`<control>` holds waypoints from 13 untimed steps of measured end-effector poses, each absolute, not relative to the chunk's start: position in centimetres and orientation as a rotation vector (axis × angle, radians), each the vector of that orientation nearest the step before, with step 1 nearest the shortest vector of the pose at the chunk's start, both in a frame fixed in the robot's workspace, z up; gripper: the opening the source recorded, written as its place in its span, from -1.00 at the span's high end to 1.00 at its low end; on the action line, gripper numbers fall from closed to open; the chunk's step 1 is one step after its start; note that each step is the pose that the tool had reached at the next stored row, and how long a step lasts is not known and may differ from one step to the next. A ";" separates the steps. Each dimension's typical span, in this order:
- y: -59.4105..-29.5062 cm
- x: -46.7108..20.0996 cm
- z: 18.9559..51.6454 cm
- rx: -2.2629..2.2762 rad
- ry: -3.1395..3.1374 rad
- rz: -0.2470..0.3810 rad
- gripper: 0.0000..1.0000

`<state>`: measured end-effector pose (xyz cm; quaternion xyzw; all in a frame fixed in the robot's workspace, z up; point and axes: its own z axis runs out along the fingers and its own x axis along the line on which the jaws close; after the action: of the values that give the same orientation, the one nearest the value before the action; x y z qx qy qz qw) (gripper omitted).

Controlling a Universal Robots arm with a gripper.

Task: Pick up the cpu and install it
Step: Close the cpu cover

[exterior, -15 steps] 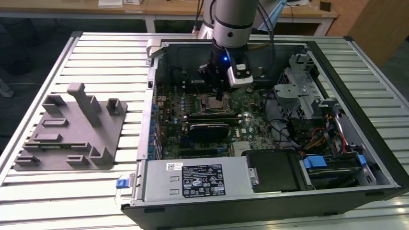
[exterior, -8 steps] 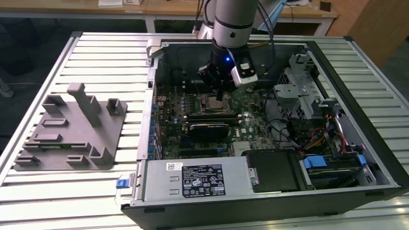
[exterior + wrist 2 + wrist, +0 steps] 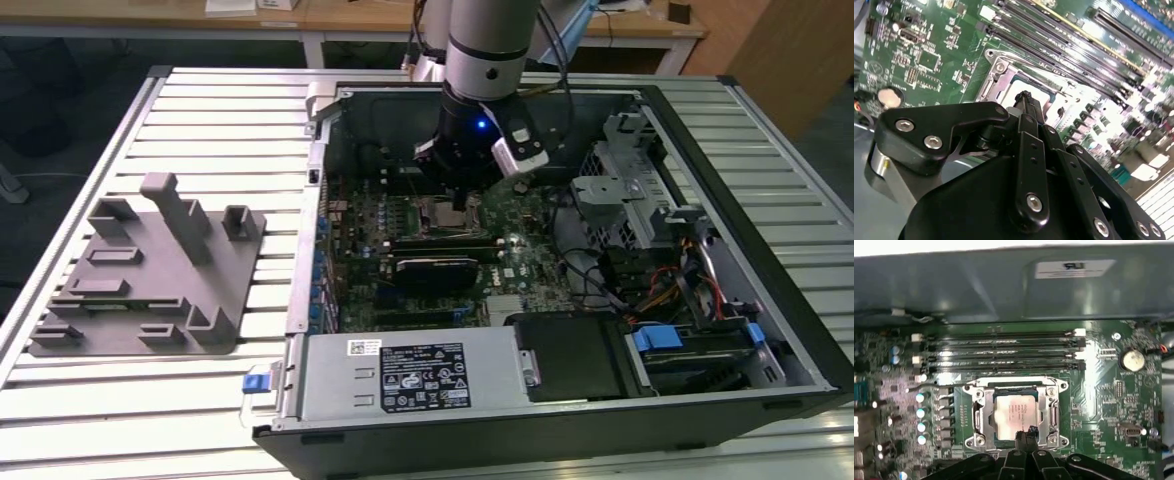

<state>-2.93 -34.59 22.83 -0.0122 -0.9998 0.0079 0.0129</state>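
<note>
The cpu [image 3: 1015,411], a pale silver square, lies flat inside the metal socket frame [image 3: 980,412] on the green motherboard [image 3: 1094,390]. In the first wrist view my gripper [image 3: 1027,434] hovers at the cpu's near edge, its two black fingertips pressed together with nothing between them. The second wrist view shows the same shut fingertips [image 3: 1024,98] over the pale cpu [image 3: 1013,90] in its socket. In the exterior view the gripper [image 3: 458,204] hangs straight down over the socket [image 3: 435,213] in the open computer case.
Memory slots [image 3: 1004,352] run just beyond the socket. A black block [image 3: 434,266] sits near the socket. The case walls [image 3: 320,200] surround the board, with a power supply [image 3: 414,375] and drive bays [image 3: 694,350] at the front. A grey fixture [image 3: 147,270] stands at the exterior view's left.
</note>
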 end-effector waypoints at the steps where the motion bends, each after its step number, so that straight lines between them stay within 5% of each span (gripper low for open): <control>1: -34.6 -2.9 22.8 -0.010 -3.116 0.025 0.79; 13: -34.6 -3.1 22.6 0.088 -3.162 0.013 0.79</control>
<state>-3.07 -34.61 22.63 0.0279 -0.9995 0.0043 -0.0109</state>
